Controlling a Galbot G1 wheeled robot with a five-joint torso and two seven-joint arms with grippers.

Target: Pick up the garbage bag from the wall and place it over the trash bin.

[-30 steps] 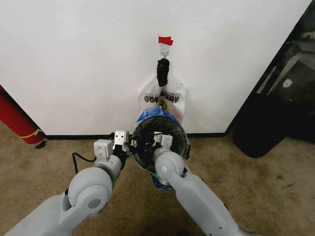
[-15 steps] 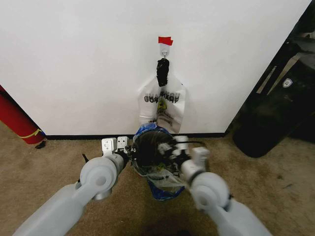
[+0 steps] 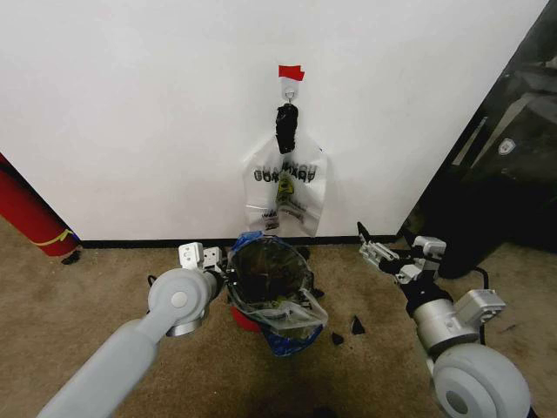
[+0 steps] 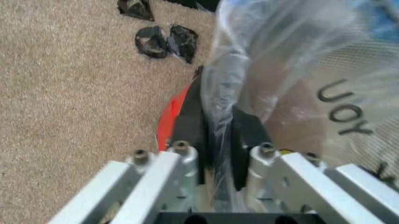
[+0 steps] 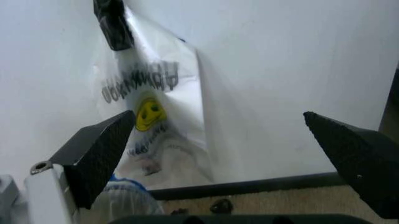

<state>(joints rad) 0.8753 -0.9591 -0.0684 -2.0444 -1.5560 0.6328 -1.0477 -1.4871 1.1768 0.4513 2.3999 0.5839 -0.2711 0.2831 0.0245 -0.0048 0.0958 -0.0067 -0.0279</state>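
Left wrist view: left tool (image 4: 218,161), fingers (image 4: 246,135) nearly together, pinching a gathered fold of clear bag (image 4: 274,60) against the bin's (image 4: 190,121) black rim; red base edge of the bin visible beside it. Dark lettering reading "YOU" shows on the film. Black scraps (image 4: 163,39) lie on the carpet (image 4: 68,93) just past the bin.

Head view: bin (image 3: 261,287) stands on the carpet near the baseboard, directly below the hook (image 3: 291,87), lined with the clear bag (image 3: 291,318), whose blue patches show at the rim and low front. Left tool (image 3: 224,266) sits at the bin's left rim. Right tool (image 3: 380,252) hangs to the right of the bin, apart from it, fingers spread wide, holding nothing.

Wall (image 3: 130,104): red tape (image 3: 291,71) above the hook; a second bag (image 3: 285,187), tied with black, hangs from the hook just above the bin, with dark lettering too small to read.

Right wrist view: right tool (image 5: 234,154), black fingertips (image 5: 103,147) far apart, empty, pointed at the hanging bag (image 5: 156,107), which bears a yellow smiley and illegible lettering.
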